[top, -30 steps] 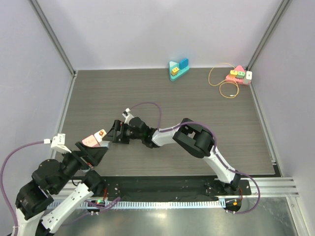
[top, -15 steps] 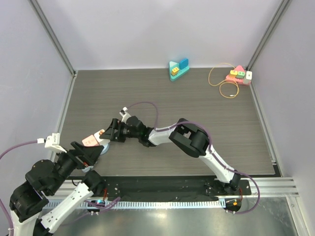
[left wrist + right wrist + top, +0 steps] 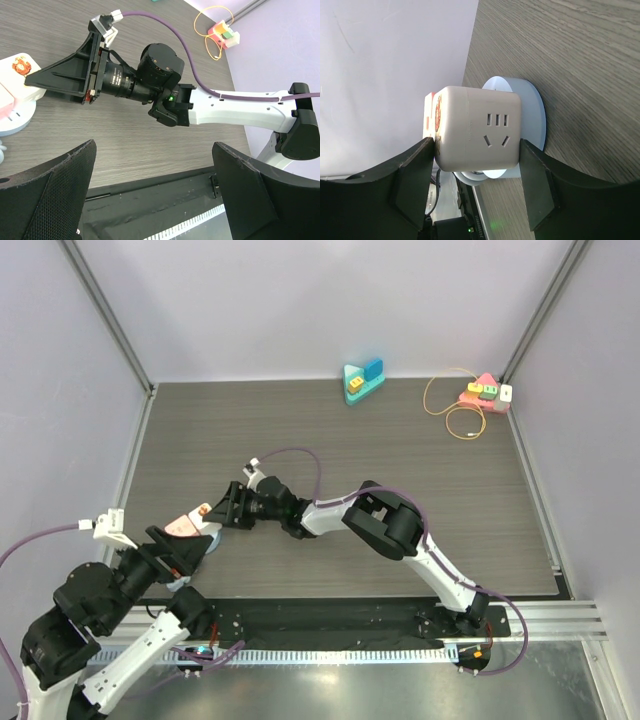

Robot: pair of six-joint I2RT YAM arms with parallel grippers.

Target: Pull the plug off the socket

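A white cube socket (image 3: 480, 125) stands on a round pale-blue base (image 3: 532, 107) at the near left of the table. It also shows in the left wrist view (image 3: 20, 70). A pink plug (image 3: 182, 526) sits on the side of the socket that faces my left arm, and only its edge (image 3: 428, 114) shows in the right wrist view. My right gripper (image 3: 475, 146) is shut on the socket, one finger against each side. My left gripper (image 3: 155, 200) is open and empty, well above the plug (image 3: 5, 107).
A teal block (image 3: 362, 382) with blue and yellow pieces stands at the back centre. A pink block (image 3: 484, 393) with a looped yellow cable (image 3: 452, 408) lies at the back right. Grey walls enclose the table. A black rail (image 3: 330, 620) runs along the near edge.
My right gripper has moved left and now has its fingers around the socket. My left arm has drawn back slightly toward the near left.
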